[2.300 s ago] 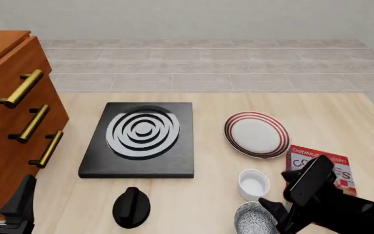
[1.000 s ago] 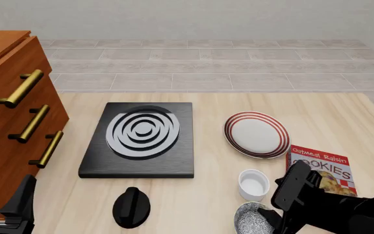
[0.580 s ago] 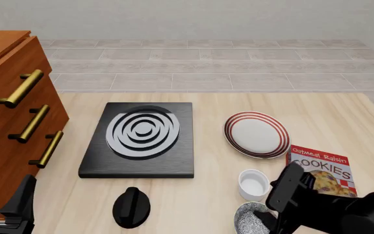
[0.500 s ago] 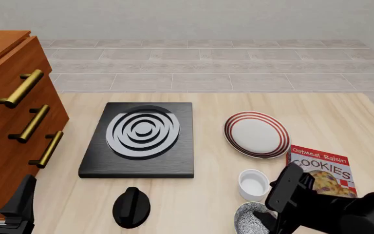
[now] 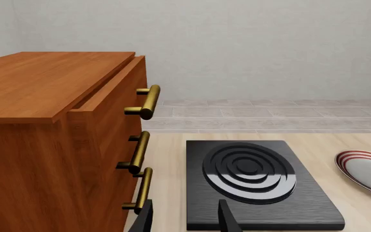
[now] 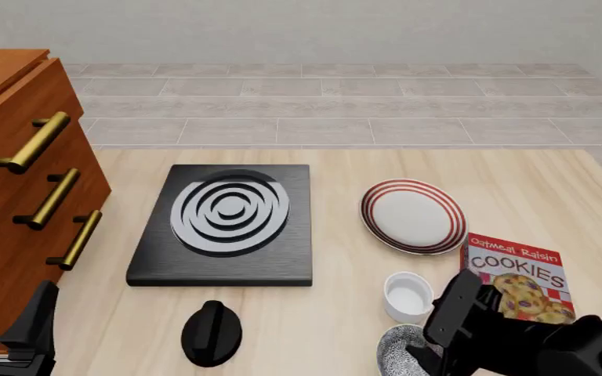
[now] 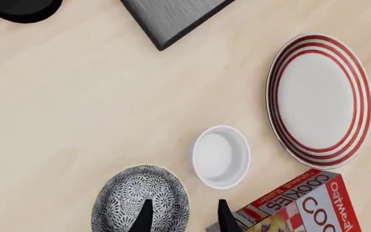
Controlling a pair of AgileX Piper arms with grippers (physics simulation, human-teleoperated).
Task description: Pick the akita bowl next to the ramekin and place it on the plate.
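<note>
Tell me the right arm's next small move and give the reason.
Probably lower the right hand straight down so its open fingers straddle the near rim of the speckled grey-and-white akita bowl, then close. In the wrist view, one fingertip sits over the bowl's inside and the other just outside its rim, beside the plain white ramekin. The red-ringed white plate holds nothing yet.

Kitchen: stove (image 6: 225,222), wooden drawers (image 6: 24,196), tiled floor.

Matte black blocky right arm (image 6: 531,337), black left arm (image 6: 13,333), slim dark tapered fingertips (image 7: 145,217)
</note>
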